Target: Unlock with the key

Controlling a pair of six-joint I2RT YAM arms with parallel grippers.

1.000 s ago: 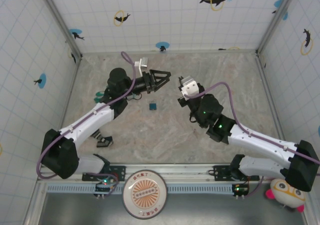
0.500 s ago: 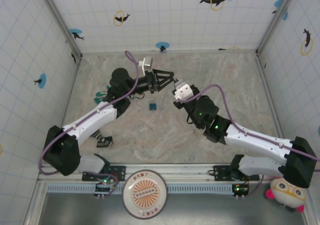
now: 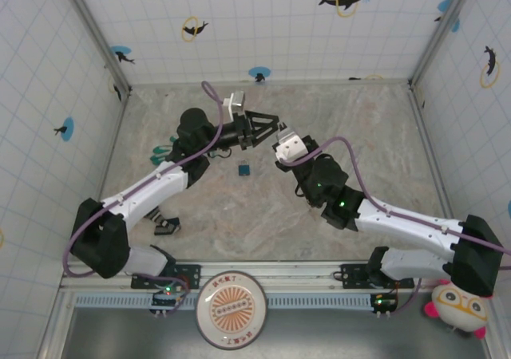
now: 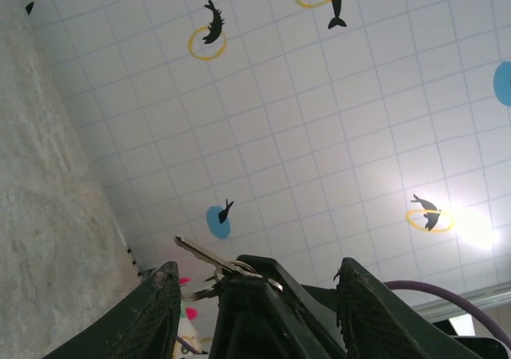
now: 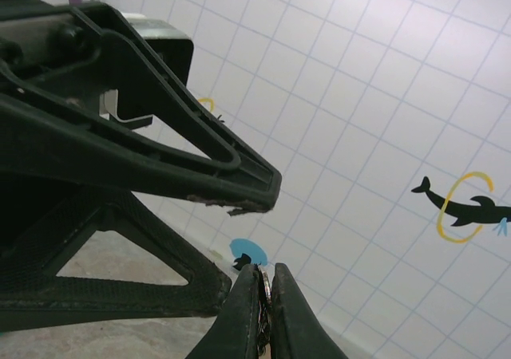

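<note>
Seen from the left wrist, the key (image 4: 204, 254) rises between the fingers of the left end effector (image 4: 257, 265), its lower part hidden behind a dark body that the bottom edge cuts off. From above, a blue item (image 3: 243, 168) on the bench (image 3: 335, 112) near that end effector is too small to identify.

The right tool (image 5: 266, 270) pinches a key (image 5: 263, 297) (seen edge-on) just beneath the wide-spread left tool (image 5: 246, 243).
</note>
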